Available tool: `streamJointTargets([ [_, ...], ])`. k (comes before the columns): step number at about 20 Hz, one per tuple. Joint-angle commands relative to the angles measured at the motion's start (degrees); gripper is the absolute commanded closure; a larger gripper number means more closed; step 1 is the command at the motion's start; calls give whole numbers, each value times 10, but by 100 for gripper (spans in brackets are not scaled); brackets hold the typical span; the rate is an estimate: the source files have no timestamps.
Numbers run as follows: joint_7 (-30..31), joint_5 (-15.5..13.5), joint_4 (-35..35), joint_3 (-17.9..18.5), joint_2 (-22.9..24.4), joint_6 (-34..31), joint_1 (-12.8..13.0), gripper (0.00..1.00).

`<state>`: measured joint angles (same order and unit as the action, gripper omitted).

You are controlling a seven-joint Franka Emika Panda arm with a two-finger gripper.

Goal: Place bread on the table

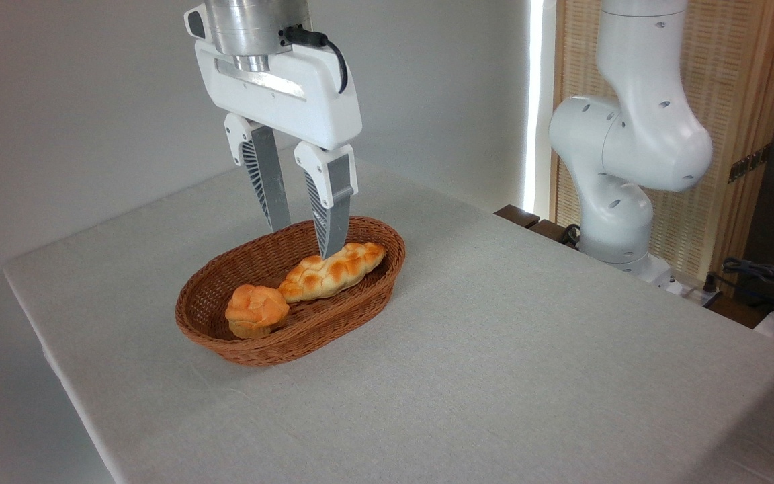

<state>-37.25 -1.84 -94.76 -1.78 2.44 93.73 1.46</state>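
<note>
table (494,349): basket (333,323) walls bread (256,310), loaf (332,270) alongside.

The claw (306,240) hangs w/ fingers apart over the back of the wicker basket (246,349), gripping nothing. The bread (256,309) sits at the basket's front end, touching the braided loaf (333,269). The basket stands on the grey worktop (528,349).
</note>
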Motion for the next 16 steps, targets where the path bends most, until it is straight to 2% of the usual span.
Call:
streamJointTargets([
  [1,-4,-1,-21,3,5,-5,35,0],
  [3,-1,-2,-46,3,4,29,55,0],
  [5,0,-16,-73,4,3,76,78,0],
  [12,-5,-19,-176,3,-4,237,120,0],
  [16,-6,-18,-215,3,-16,315,135,0],
])
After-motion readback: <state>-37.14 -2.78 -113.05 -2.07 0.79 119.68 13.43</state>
